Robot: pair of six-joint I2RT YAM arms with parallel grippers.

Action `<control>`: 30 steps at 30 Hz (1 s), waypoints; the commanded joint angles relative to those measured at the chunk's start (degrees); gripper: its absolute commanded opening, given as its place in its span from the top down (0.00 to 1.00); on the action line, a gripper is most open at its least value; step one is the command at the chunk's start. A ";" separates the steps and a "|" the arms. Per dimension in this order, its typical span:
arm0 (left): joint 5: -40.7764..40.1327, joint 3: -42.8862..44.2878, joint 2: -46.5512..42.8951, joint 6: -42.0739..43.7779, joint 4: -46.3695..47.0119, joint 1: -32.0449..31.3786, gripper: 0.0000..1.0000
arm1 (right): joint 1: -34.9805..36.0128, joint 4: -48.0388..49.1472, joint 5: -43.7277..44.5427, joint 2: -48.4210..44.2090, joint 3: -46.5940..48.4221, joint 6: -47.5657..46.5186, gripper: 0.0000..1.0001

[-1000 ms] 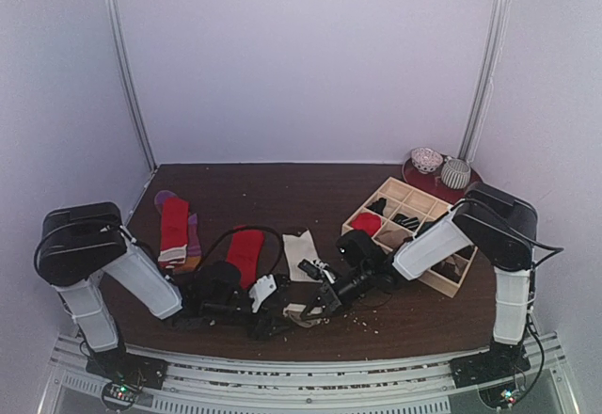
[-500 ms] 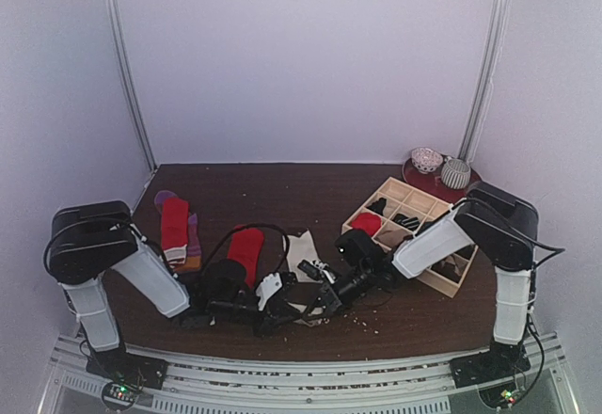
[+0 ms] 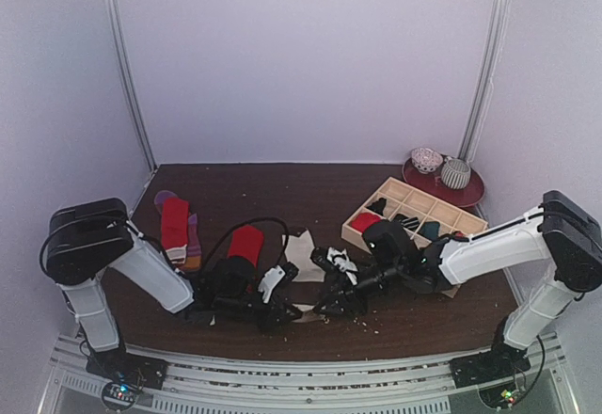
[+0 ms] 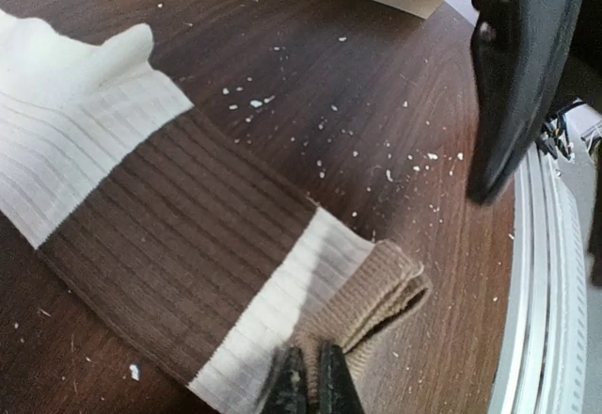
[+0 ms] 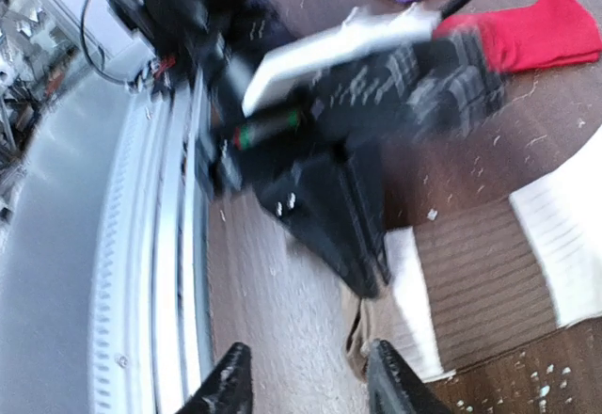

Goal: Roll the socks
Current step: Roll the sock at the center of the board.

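Observation:
A cream-and-brown striped sock (image 4: 179,216) lies flat near the table's front edge, its tan cuff folded over. My left gripper (image 4: 310,381) is shut on that cuff. From above, the left gripper (image 3: 285,310) sits at the striped sock's (image 3: 301,247) near end. My right gripper (image 5: 310,386) hangs open just off the cuff, with nothing between its fingers, and from above the right gripper (image 3: 329,301) faces the left one. A plain red sock (image 3: 245,243) lies left of the striped one. Another red sock (image 3: 174,224) rests on a purple-and-orange one at far left.
A pale wooden grid tray (image 3: 428,209) stands at the right with a red roll (image 3: 365,222) and dark items in its cells. A dark red plate (image 3: 470,191) holding a patterned bowl and a striped teapot sits at the back right. White crumbs are scattered over the front of the table.
My left gripper has shut on the striped sock's cuff. My right gripper has opened and let go, and its arm has lifted it and stretched out from the right.

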 commanded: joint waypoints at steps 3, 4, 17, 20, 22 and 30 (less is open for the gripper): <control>-0.36 1.04 1.60 -4.53 -9.43 0.36 1.00 | 2.41 2.22 8.66 4.59 -2.74 -14.74 0.53; -0.23 1.13 1.72 -4.42 -9.49 0.37 1.00 | 2.69 2.04 8.61 5.21 -2.27 -15.70 0.52; 0.41 1.21 1.82 -2.66 -9.01 0.55 1.00 | 5.54 3.33 18.77 8.67 -0.03 -18.41 0.51; 0.39 1.23 1.84 -2.40 -9.30 0.55 1.00 | 6.06 4.94 22.24 7.88 -0.80 -18.15 0.52; 0.16 1.14 1.84 -2.24 -9.56 0.55 1.00 | 6.02 4.96 22.53 5.95 -1.40 -18.38 0.53; 0.15 1.28 1.75 -2.03 -10.03 0.55 1.00 | 6.28 6.45 19.48 0.58 -5.19 -19.12 0.44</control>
